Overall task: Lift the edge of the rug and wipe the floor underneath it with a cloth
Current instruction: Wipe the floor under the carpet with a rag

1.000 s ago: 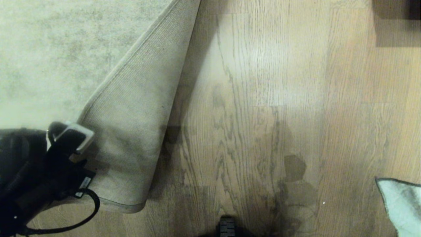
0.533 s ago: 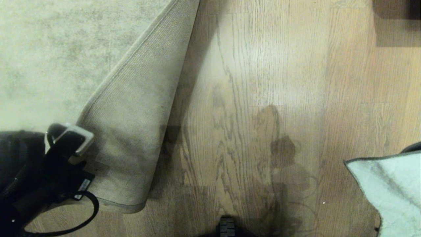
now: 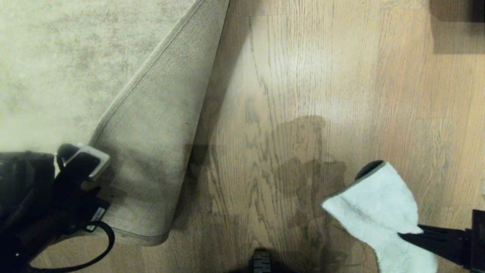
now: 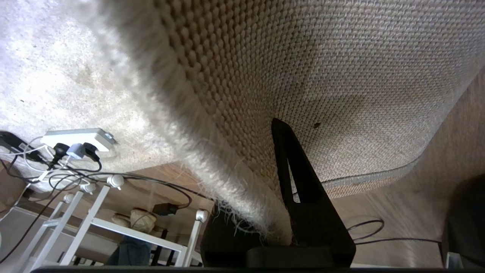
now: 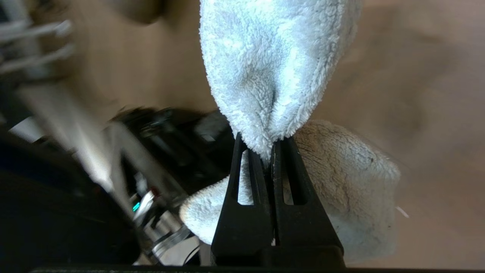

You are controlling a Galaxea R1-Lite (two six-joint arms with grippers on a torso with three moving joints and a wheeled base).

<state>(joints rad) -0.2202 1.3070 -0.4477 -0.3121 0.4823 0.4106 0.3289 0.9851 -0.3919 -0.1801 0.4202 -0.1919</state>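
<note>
- The left end effector (image 3: 81, 161) is clamping the rug edge (image 3: 151, 151) with its jaws nearly together, folding the corner back over the rug so the ribbed tan underside is facing up; I judge this is being done to expose the floor (image 3: 273, 113) that the rug normally covers.
- In the left wrist view 1 black finger (image 4: 299, 178) is pressing against the woven backing while the fringed border is passing between the jaws.
- The right end effector (image 5: 271, 151) is pinching the cloth (image 3: 379, 204) with both fingers fully together on a bunched fold, letting the rest drape out ahead of it; held this way, the loose part is likely meant to trail across the planks as a wiping pad.
- The cloth is sitting at the lower right of the head view, well apart from the folded rug, with bare floor between them.
- A black cable (image 3: 94, 250) is looping beside the left arm near the rug corner and could snag.
- A power strip (image 4: 77, 138) with plugs is lying on the rug in the left wrist view, and a white rack (image 4: 94, 220) is standing beyond it; neither is blocking the wiping area.
</note>
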